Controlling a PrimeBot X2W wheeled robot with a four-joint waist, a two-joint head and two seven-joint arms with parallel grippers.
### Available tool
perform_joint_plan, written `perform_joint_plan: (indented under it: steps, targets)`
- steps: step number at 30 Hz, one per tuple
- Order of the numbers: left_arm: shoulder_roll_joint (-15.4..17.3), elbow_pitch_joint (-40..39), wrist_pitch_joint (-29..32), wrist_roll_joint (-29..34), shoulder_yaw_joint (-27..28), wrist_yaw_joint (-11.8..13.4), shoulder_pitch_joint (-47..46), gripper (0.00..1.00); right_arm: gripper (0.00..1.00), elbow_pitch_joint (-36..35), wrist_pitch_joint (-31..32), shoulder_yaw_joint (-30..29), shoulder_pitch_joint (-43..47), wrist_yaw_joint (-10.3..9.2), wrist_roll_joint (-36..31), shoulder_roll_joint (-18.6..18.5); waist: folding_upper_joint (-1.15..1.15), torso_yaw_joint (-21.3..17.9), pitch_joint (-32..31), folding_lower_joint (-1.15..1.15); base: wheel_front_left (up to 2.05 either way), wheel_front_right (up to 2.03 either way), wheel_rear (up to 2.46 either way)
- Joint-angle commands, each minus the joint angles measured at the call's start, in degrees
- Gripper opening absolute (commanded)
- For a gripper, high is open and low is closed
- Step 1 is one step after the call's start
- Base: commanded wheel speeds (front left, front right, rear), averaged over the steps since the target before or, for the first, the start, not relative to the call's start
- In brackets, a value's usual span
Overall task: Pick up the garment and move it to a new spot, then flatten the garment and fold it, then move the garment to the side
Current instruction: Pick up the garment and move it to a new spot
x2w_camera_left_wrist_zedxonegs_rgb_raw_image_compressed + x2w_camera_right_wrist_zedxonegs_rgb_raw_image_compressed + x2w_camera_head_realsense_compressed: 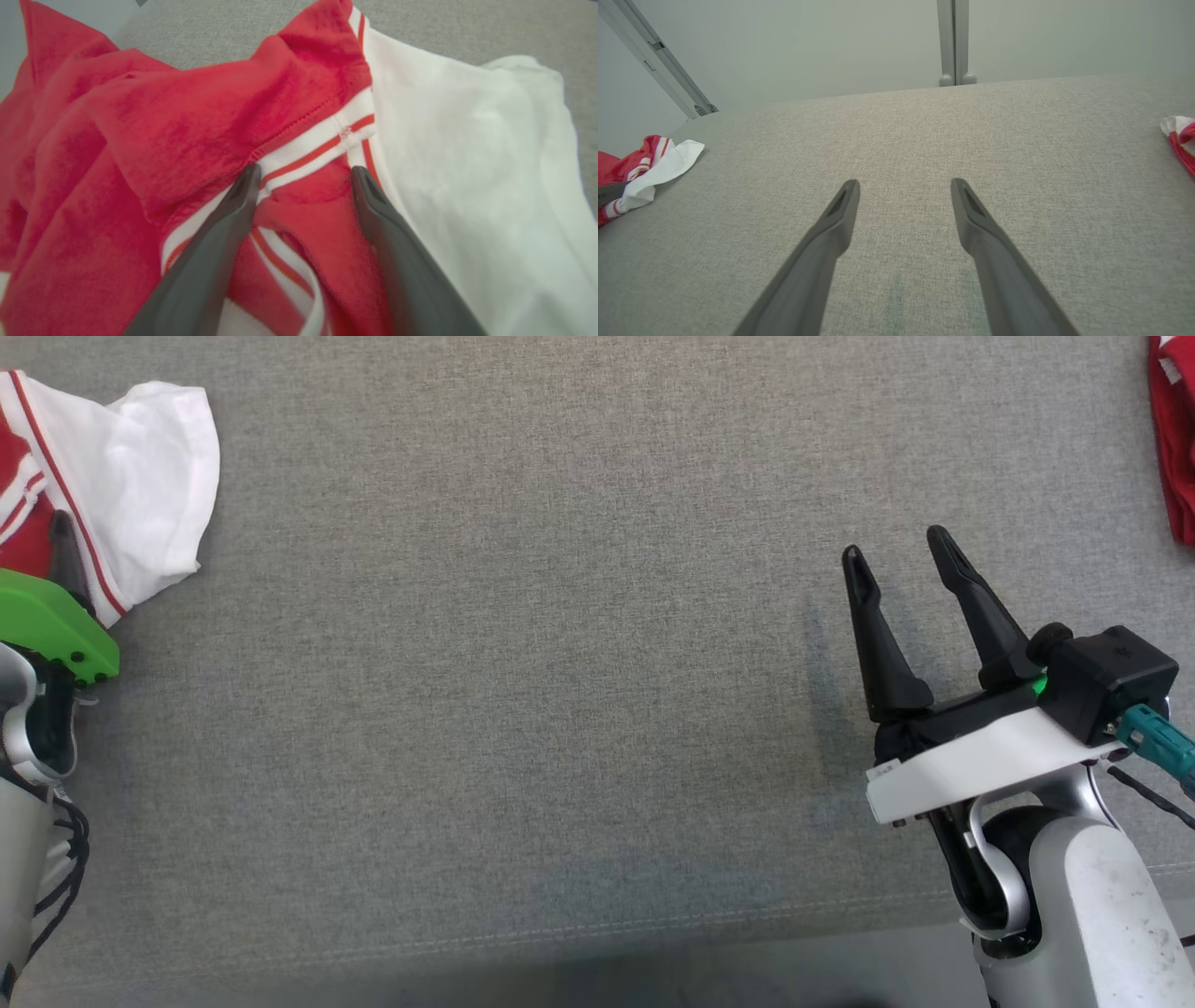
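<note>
Wide gray woven tabletop (523, 663), seen from above. At its left edge, crumpled red-and-white garment (140, 476), white part toward the middle. Over that heap, left gripper (303, 175), fingers spread wide, tips either side of a red fold just below the striped band (317, 149); gripping nothing, contact with the cloth unclear. Well apart at the lower right, right gripper (896, 546), fingers likewise wide and empty above the tabletop. At the far right edge, part of another red cloth (1176, 439).
</note>
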Motion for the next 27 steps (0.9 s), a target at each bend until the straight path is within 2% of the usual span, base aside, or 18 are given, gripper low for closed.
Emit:
perform_joint_plan:
  steps: [1, 3, 4, 6, 7, 8, 14, 27]
  targets:
    - [0.1, 1.0, 0.9, 0.1, -0.4, -0.6, -0.5, 1.00, 1.00, -0.2, -0.4, 0.1, -1.0, -0.02, 0.1, -0.1, 0.00, -0.5, 0.8, -0.01, 0.00, 0.00, 0.00]
    - [-0.2, 1.6, 1.4, 0.5, -1.0, -0.4, -0.8, 1.00, 1.00, 0.0, -0.5, 0.4, -1.0, -0.02, 0.0, -0.1, 0.00, -0.6, 0.8, -0.01, 0.00, 0.00, 0.00]
    - [-0.4, 1.8, 1.9, 0.5, -1.3, -0.5, -0.8, 0.90, 1.00, 0.1, -0.5, 0.5, -1.0, -0.02, 0.1, -0.1, 0.00, -0.6, 0.8, -0.01, 0.00, 0.00, 0.00]
    - [-0.5, 2.4, 2.4, 0.4, -1.6, -0.3, -0.7, 0.27, 1.00, 0.3, -0.6, 0.8, -1.1, -0.02, 0.4, -0.1, 0.00, -0.8, 0.6, -0.01, 0.00, 0.00, 0.00]
    - [-0.5, 2.6, 2.5, 0.5, -1.7, -0.3, -0.6, 0.03, 1.00, 0.4, -0.6, 0.8, -1.2, -0.02, 0.6, -0.1, 0.00, -0.9, 0.6, -0.01, 0.00, 0.00, 0.00]
    - [-0.5, 2.8, 2.5, 0.4, -1.7, -0.4, -0.6, 0.00, 1.00, 0.4, -0.6, 0.8, -1.3, -0.02, 0.7, -0.1, 0.00, -0.9, 0.5, -0.01, 0.00, 0.00, 0.00]
    - [-0.3, 2.3, -0.1, 0.3, -1.1, -1.0, -0.7, 0.00, 1.00, 1.1, -1.2, 0.5, -1.2, -0.02, 0.9, -0.1, 0.00, -0.9, -0.5, -0.01, 0.00, 0.00, 0.00]
    - [0.4, -4.6, -5.0, 2.2, -2.1, -2.1, 0.5, 0.00, 1.00, 4.1, -3.2, 0.4, -0.3, -0.02, 2.2, -0.1, 0.00, -0.4, -6.7, -0.01, 0.00, 0.00, 0.00]
